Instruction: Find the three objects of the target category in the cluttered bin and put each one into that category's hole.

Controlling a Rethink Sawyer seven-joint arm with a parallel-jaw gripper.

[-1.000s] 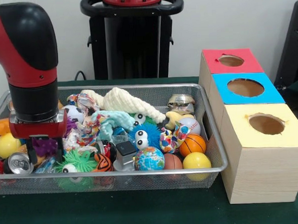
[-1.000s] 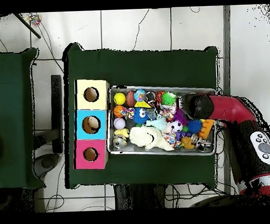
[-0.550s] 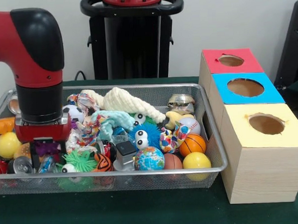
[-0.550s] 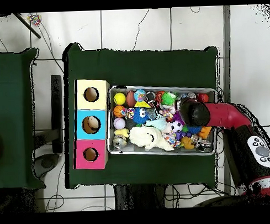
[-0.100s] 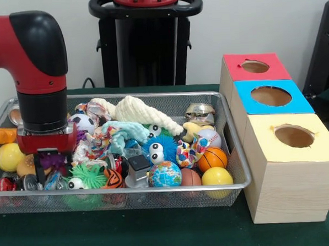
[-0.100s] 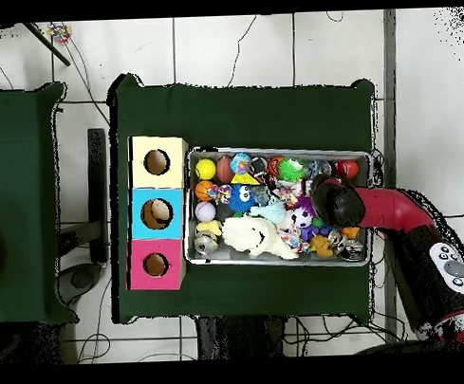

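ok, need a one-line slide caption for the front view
Sawyer gripper lowered into the toy-cluttered wire bin, beside three wooden boxes with red, blue and yellow holed tops.

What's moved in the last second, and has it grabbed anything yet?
The gripper edged sideways along the bin and sank into the clutter over the purple spiky toy. The silver can beside it got nudged and is mostly hidden now. I can't tell if anything is gripped. The three boxes stayed put.

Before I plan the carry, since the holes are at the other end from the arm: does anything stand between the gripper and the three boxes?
Yes. The gripper is low at the bin's end farthest from the boxes. Between them lie the piled toys, highest at the cream plush, and the bin's end wall.
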